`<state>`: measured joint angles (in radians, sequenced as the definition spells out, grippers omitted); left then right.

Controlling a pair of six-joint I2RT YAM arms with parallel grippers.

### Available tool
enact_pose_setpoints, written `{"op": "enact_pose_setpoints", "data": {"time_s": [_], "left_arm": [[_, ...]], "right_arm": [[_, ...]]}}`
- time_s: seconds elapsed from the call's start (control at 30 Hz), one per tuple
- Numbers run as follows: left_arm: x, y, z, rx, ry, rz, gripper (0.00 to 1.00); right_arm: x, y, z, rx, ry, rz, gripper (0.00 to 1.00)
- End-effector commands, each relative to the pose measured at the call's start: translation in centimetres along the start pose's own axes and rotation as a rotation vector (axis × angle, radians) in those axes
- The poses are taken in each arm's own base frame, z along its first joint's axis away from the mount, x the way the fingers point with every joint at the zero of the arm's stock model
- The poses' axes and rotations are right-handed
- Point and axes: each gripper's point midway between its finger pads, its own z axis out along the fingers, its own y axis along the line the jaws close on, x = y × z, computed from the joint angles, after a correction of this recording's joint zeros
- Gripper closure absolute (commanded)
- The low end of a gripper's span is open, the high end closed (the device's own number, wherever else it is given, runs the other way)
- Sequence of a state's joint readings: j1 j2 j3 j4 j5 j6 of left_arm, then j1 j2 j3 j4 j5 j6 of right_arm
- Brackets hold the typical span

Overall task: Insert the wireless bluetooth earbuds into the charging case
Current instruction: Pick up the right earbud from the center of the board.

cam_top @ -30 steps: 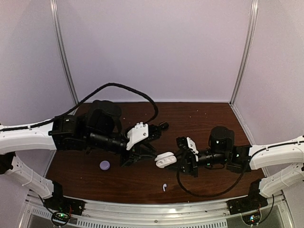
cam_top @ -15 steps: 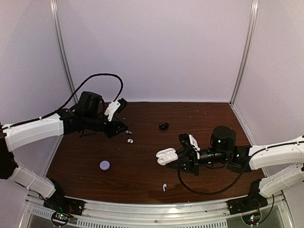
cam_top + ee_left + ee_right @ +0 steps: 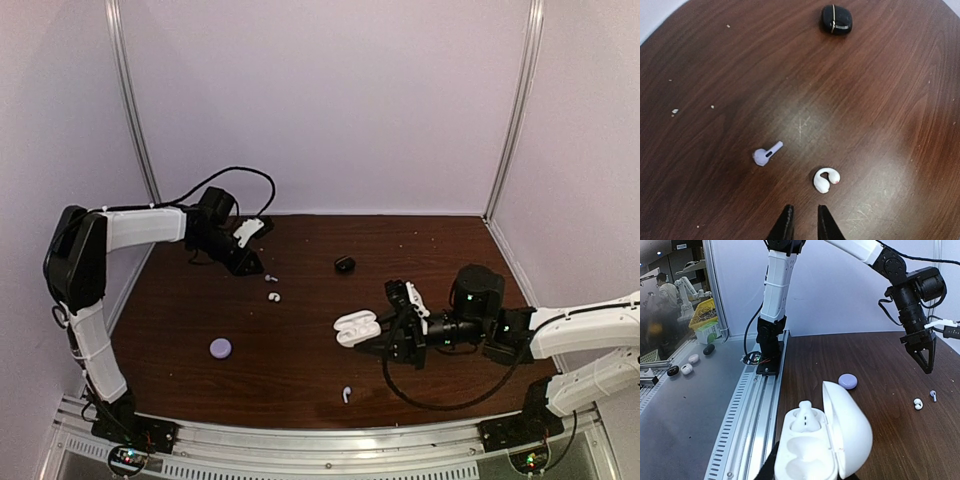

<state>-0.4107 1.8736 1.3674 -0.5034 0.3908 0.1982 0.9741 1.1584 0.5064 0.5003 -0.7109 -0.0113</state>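
Note:
My right gripper (image 3: pixel 385 335) is shut on the base of an open white charging case (image 3: pixel 355 328), lid up. In the right wrist view the case (image 3: pixel 815 450) holds one white earbud (image 3: pixel 806 416) in its far socket; the near socket is empty. My left gripper (image 3: pixel 256 268) is narrowly open and empty, low over the back left. Just ahead of its tips (image 3: pixel 804 222) lie a curled white earbud (image 3: pixel 825 179) and a pale lavender stemmed earbud (image 3: pixel 765 155). A white stemmed earbud (image 3: pixel 346 394) lies near the front edge.
A small black closed case (image 3: pixel 344 264) sits at the back middle, also in the left wrist view (image 3: pixel 836 19). A round lavender case (image 3: pixel 221 347) lies front left. A metal rail (image 3: pixel 330 440) runs along the near edge. Grey walls enclose the table.
My left arm has swung from beside the white case at the middle to the back left, over the two earbuds. My right gripper with the case has shifted slightly right.

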Motion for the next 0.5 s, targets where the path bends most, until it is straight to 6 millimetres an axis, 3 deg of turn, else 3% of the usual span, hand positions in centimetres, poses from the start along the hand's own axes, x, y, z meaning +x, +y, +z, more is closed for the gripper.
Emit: {"op": "enact_pose_setpoints", "data": {"time_s": [0.0,0.47], "left_arm": [[1.5,-0.7,2.5,0.064,0.109,0.1,0.83],[2.2,-0.2,5.4,0.099,0.152,0.152,0.83]], "right_arm": [[-0.9,0.3,-0.4,-0.015,-0.041,-0.016,1.0],[-0.8,0.4,-0.3,-0.022,-0.038,0.004,1.0]]}}
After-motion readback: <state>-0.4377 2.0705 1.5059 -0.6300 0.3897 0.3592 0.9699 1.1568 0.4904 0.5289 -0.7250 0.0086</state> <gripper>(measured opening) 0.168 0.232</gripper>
